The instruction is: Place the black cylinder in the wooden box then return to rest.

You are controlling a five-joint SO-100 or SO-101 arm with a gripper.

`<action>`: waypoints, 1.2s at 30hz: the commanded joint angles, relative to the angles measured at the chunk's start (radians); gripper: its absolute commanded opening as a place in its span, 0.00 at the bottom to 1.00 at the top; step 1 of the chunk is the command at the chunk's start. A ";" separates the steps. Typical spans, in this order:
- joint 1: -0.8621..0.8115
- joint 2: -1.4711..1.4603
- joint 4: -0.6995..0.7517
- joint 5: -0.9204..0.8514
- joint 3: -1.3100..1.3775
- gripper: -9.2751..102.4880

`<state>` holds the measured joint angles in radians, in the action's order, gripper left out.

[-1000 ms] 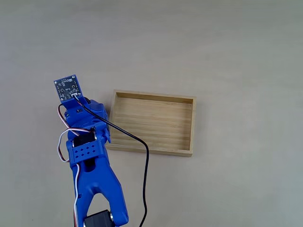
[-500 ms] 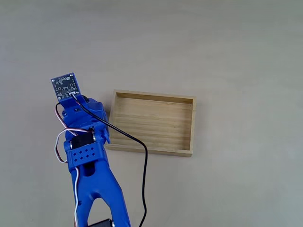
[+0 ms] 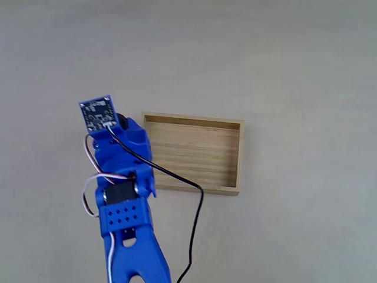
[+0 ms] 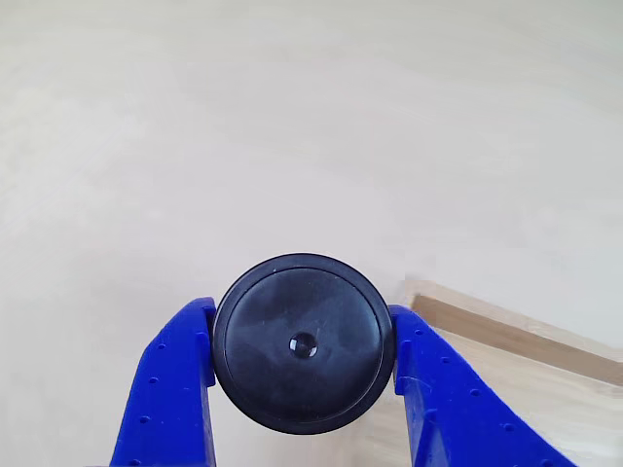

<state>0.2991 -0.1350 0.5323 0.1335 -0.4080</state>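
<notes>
In the other view the black cylinder (image 4: 302, 342) shows its round top with a small central dimple, and my gripper (image 4: 304, 323) is shut on it, one blue finger (image 4: 170, 389) pressing each side. It is held above the pale table, just left of a corner of the wooden box (image 4: 506, 331). In the fixed view the wooden box (image 3: 238, 156) lies flat with nothing inside, and my blue arm (image 3: 123, 177) reaches up along its left wall. The wrist with its small circuit board (image 3: 97, 114) covers the fingers there.
A black cable (image 3: 194, 224) trails from the wrist across the box's lower left corner and down the table. Plain pale tabletop (image 3: 294, 59) surrounds the box on the far and right sides.
The arm has swung to the right, bringing the wrist and circuit board closer to the box's upper left corner. The box has not moved.
</notes>
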 commanded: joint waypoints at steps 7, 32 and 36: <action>-0.147 -0.319 0.003 0.035 -0.137 0.26; -0.368 -0.192 0.003 -0.011 -0.172 0.26; -0.365 -0.160 0.011 -0.037 -0.152 0.26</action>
<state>-0.0629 -0.2869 0.5338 0.1166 -0.6075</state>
